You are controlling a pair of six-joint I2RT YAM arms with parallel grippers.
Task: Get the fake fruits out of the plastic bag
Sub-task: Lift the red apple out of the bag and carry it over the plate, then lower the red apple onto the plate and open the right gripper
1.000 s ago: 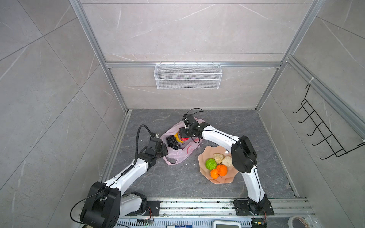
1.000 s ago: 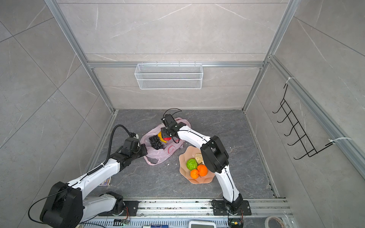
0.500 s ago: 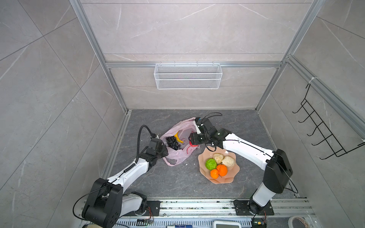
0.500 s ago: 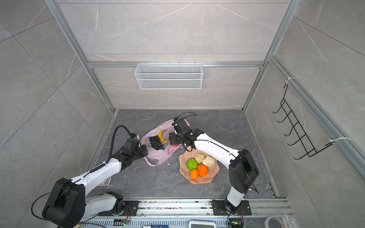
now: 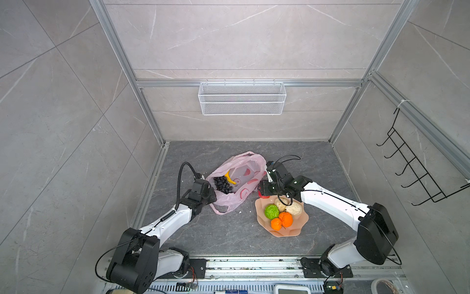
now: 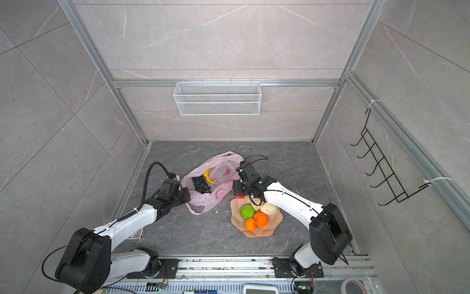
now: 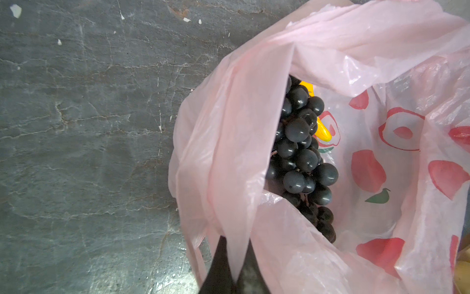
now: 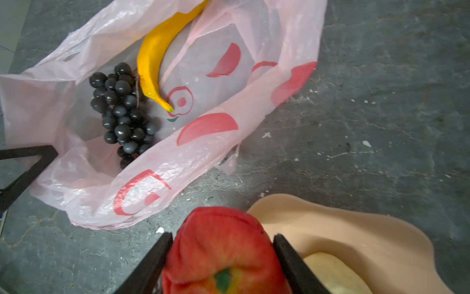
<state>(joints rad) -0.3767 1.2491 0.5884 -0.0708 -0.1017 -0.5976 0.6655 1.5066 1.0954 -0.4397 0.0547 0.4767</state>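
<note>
The left end effector (image 7: 235, 264) is clenched on a fold of the plastic bag (image 7: 229, 132) at its rim. Pink film is pinched between the fingers, with no gap seen. The right end effector (image 8: 223, 238) is spread partly, to the width of the red apple (image 8: 221, 262), which is grasped with one finger pressed on each side. The apple is held outside the bag, over the rim of the plate (image 8: 343, 229) nearest the bag; contact with the plate cannot be told. The bag is laid open on the worktop (image 5: 216, 236), left of centre, nearer the left edge. The banana (image 8: 152, 51) and grape bunch (image 8: 122, 112) are seen inside it, touching. On the plate, right of the bag and toward the front edge, two oranges (image 5: 285, 219), the green lumpy ball (image 5: 271, 211) and beige lumps (image 5: 295, 208) are clustered together.
</note>
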